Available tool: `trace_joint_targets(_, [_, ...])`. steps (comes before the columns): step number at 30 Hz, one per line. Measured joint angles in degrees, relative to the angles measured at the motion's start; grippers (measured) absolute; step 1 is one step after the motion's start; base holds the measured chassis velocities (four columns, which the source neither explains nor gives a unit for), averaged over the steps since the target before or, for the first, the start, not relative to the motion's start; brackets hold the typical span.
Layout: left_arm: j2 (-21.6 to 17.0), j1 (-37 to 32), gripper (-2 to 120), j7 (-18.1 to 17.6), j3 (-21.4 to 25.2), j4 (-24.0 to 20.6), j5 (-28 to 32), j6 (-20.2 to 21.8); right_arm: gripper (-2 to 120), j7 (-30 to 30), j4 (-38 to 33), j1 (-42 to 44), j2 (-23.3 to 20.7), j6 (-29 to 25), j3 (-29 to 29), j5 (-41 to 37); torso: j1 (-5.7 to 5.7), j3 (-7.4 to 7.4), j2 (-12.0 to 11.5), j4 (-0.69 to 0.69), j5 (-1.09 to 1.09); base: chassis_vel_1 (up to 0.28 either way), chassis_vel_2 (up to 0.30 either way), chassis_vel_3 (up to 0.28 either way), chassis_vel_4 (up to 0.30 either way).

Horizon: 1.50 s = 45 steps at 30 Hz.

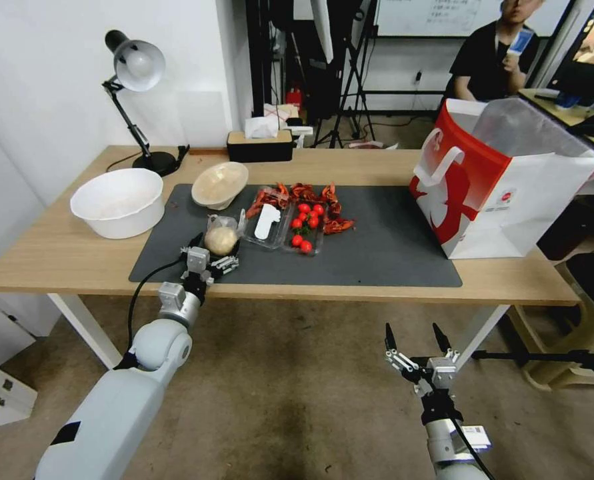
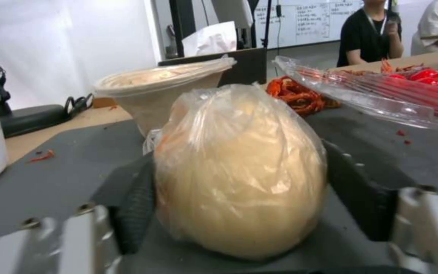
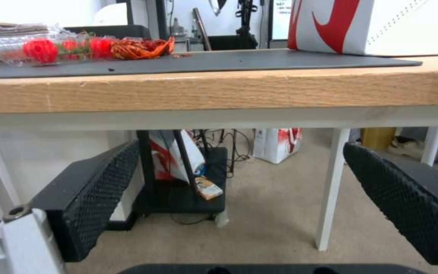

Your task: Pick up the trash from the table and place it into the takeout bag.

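The left claw point(image 1: 211, 255) sits low on the mat point(image 1: 390, 247) at the near-left part of the surface point(image 1: 57, 260), its jaws one on each side of the bagged bun point(image 1: 221, 239). In the left wrist view the bun point(image 2: 239, 171) fills the gap between the two dark pads point(image 2: 138, 198), which press against or sit very close to the plastic; I judge it not yet grasped, since the jaws are still closing, and the bun rests on the mat. Just beyond it stands the beige bowl point(image 1: 219, 184), with the clear tray point(image 1: 290, 230) of tomatoes and red scraps beside it. The white bowl point(image 1: 118, 201) is further left.

The takeout bag point(image 1: 503, 180) stands upright at the far right of the surface, well apart from the bun.

The right claw point(image 1: 413, 333) hangs spread and empty below the front edge, nearer the bag but idle.
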State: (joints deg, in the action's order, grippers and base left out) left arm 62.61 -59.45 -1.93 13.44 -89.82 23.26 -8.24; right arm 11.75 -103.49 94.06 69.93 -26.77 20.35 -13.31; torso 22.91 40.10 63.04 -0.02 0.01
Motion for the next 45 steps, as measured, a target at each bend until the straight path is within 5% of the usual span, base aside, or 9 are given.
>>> trace_joint_targets(12, [-0.2, -1.4, 34, 0.2, 0.9, -1.1, 0.0, -0.7, 100, 0.0, 0.3, -0.3, 0.0, 0.0, -0.3, 0.0, 0.0, 0.01, 0.0, 0.02, -0.02, 0.0, 0.0, 0.0, 0.0])
trace_joint_targets(19, [-2.4, -5.8, 10, -0.1, 4.3, -7.6, 0.3, -1.5, 100, 0.0, 0.2, -0.3, -0.1, 0.0, -0.5, 0.0, 0.0, 0.02, 0.0, 0.03, -0.03, 0.0, 0.0, 0.0, 0.0])
trace_joint_targets(35, [-7.9, -8.7, 7, 2.0, 7.9, -18.3, 5.4, -2.5, 100, -0.1, -2.1, 1.4, -0.1, -0.3, -0.5, 0.4, 0.0, 0.01, 0.0, 0.03, -0.03, 0.0, 0.0, 0.0, 0.0])
trace_joint_targets(39, [-14.4, -1.8, 7, 8.5, 4.4, -18.5, 11.7, -3.4, 100, -0.1, -3.1, 2.3, -0.2, -0.4, -0.1, 0.7, 0.01, 0.01, 0.0, 0.02, -0.01, 0.0, 0.0, 0.0, 0.0])
trace_joint_targets(45, [-18.9, 9.6, 7, 12.6, -1.1, -16.8, 16.6, -2.6, 100, -0.1, -3.6, 3.1, 0.2, -0.5, 0.2, 1.3, 0.01, 0.01, 0.0, 0.0, 0.01, 0.0, 0.0, 0.0, 0.0])
